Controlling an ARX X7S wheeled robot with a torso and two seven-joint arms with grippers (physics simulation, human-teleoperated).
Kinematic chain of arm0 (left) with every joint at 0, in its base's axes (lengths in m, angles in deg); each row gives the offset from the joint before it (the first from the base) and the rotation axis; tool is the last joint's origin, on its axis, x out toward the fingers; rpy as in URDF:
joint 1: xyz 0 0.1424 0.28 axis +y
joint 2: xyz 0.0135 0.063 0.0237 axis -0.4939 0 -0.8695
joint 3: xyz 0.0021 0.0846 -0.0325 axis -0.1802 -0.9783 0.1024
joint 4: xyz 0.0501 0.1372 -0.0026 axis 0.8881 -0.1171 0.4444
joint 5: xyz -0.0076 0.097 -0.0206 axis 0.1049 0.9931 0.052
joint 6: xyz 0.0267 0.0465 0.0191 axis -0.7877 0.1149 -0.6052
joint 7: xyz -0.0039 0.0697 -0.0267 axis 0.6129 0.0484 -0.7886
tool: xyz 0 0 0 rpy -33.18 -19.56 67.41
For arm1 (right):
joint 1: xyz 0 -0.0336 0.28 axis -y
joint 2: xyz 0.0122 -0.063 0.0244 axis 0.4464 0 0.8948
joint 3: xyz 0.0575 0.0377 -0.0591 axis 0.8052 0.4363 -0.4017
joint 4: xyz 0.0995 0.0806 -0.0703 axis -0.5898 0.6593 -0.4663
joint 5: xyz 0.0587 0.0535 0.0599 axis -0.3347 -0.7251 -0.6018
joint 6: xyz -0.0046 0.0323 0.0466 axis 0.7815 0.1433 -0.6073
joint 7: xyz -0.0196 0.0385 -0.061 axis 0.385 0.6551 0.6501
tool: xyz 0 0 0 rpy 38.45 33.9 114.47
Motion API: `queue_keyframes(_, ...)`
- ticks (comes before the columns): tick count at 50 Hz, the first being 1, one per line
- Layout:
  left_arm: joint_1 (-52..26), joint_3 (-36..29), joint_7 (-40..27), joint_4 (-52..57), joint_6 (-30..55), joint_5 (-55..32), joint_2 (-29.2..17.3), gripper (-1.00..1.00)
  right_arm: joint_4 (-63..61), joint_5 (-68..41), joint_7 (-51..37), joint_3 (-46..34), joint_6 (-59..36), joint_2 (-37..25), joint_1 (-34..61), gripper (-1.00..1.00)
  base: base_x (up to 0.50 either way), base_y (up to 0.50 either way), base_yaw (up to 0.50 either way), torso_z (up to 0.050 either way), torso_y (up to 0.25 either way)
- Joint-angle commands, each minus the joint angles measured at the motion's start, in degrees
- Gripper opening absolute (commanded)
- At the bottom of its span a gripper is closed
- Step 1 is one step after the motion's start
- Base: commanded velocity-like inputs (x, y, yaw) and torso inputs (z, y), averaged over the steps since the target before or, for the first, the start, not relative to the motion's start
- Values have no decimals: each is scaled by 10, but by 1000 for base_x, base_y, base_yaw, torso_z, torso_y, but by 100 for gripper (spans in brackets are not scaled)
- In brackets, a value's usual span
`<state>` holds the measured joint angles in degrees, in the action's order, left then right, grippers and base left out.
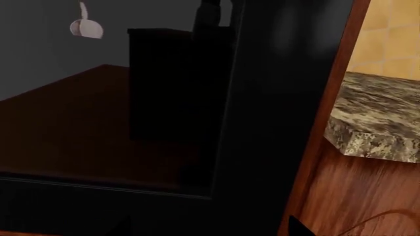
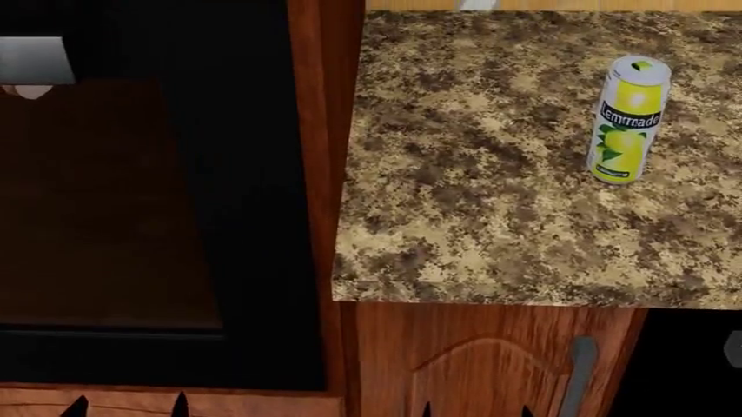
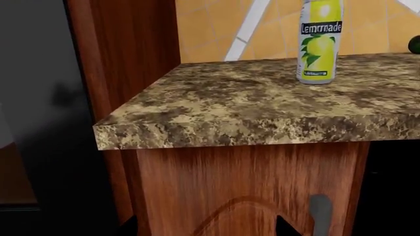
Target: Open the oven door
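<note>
The oven door fills the left of the head view: a black frame round brown-tinted glass, lying flush with the wooden surround. Only an end of its grey bar handle shows, at the upper left. My left gripper is low in front of the door's bottom edge, open, holding nothing. The left wrist view is close on the door's frame and glass; the left gripper there has its jaws wide apart. My right gripper is open before the wooden cabinet, its tips spread wide.
A granite countertop lies right of the oven, with a yellow lemonade can standing on it. Below is a reddish cabinet door with a slim grey handle. A black appliance front sits at the far lower right.
</note>
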<state>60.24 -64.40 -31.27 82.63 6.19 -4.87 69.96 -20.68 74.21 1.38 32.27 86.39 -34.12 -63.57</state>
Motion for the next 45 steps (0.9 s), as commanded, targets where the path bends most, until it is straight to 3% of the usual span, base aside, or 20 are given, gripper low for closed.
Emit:
queue_keyframes(1, 0, -7, -4, 5, 4, -5, -5, 100, 11, -6, -2, -3, 10, -3, 1, 100, 0, 0, 0, 50, 0)
queue_keyframes(15, 9, -19, -29, 32, 12, 31, -28, 100, 0, -12, -8, -10, 6, -7, -2, 100, 0, 0, 0, 43, 0)
queue_keyframes(27, 30, -37, -51, 168, 113, 149, -142, 100, -6, -17, -11, -15, 11, -10, -7, 100, 0, 0, 0, 0, 0)
queue_keyframes(45, 11, -54, 15, 318, 249, 252, -287, 100, -1, -24, -13, -24, 14, -12, 0, 100, 0, 0, 0, 0, 0)
